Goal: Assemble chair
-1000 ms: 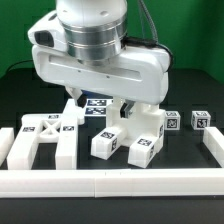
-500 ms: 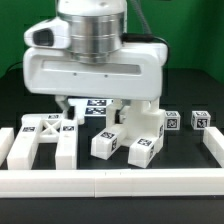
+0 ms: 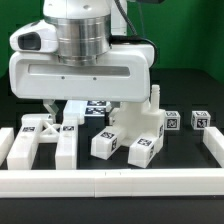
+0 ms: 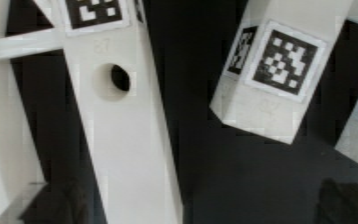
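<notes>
- Hovering the arm low over the loose chair parts. The fingers (image 3: 50,105) stand wide apart with nothing between them.
- The chair is not built yet. The X-braced frame (image 3: 45,140) lies flat on the tabletop (image 3: 185,142) at the exterior view's left, just behind the border rail (image 3: 110,182).
- Two square legs (image 3: 105,143) lie near the middle, and a taller blocky part (image 3: 150,118) stands behind them. Small tagged cubes (image 3: 172,120) sit further toward the exterior view's right.
- In the wrist view a white bar (image 4: 123,130) with a round hole (image 4: 114,80) sits right under me. A tagged block (image 4: 279,70) is beside it, not touching. I judge the bar to be one side of the frame, but I can't confirm it.
- Risk: the finger tips are only dark blurs in the wrist view, so I can't tell whether they straddle the bar. If I descend off-centre, one tip lands on top of the bar and presses it down instead of clasping it.
- Risk: a grip on a single side bar is far from the frame's middle. The frame may swing or tilt once I lift it.
- Risk: the tagged block is close, so the outer finger could nudge it and shift the legs.
- Risk: my own hand hides the middle of the exterior view, so I could miss any contact there.
- Risk: the plastic looks smooth, so a shallow pinch may slip.
</notes>
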Controlling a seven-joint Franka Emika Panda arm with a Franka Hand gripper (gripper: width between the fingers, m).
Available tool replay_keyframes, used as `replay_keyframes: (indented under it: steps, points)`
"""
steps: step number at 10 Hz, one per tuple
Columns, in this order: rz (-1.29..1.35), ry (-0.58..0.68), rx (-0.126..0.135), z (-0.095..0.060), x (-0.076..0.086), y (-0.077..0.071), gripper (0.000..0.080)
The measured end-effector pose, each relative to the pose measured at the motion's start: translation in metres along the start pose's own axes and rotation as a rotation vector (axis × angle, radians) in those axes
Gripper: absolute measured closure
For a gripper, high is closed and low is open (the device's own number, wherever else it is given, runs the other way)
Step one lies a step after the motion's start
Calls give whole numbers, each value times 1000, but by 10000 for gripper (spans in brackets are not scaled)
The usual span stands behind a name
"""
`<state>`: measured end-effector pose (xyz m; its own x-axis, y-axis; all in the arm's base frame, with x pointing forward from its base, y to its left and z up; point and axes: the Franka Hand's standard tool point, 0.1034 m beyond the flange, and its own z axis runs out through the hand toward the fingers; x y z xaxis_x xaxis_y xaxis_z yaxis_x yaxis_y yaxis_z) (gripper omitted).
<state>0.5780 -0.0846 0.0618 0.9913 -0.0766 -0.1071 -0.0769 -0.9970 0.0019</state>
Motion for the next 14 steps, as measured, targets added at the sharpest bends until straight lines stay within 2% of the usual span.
replay_keyframes:
  steps: [1,3,7,9,14]
  points:
    - [-63,-1,-4,4,3,11,150]
    - [-81,0,-11,11,13,19,150]
    - [-86,1,-16,16,15,20,150]
    - [-85,3,-29,33,12,22,150]
    - [-85,-13,-32,44,10,24,150]
